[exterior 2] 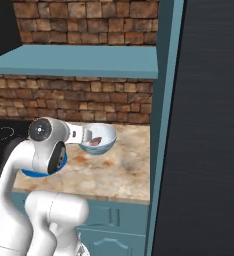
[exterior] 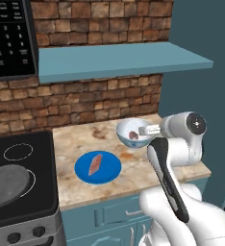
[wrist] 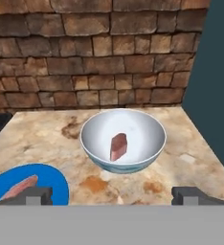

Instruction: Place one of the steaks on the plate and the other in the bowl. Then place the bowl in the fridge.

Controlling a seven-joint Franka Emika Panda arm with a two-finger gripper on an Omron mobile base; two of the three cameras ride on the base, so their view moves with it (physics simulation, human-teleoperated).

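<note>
A white robot arm reaches over a marbled tabletop (wrist: 190, 158) backed by a brick wall (wrist: 99, 52). Its claw (wrist: 111, 194) is released, jaws spread wide and grasping nothing. Straight ahead of the claw, not touching it, sits the white bowl (wrist: 147, 143) with one steak (wrist: 117, 146) leaning inside. Beside the left fingertip (wrist: 35, 194) lies the blue plate (wrist: 56, 182) carrying the other steak (wrist: 19, 186), near the tabletop's front edge. Bare tabletop surrounds the bowl. To the claw's right stands a teal cabinet side (exterior 2: 164, 125), then the black fridge (exterior 2: 209, 130), door closed. A stove (exterior: 23, 178) lies well left.
</note>
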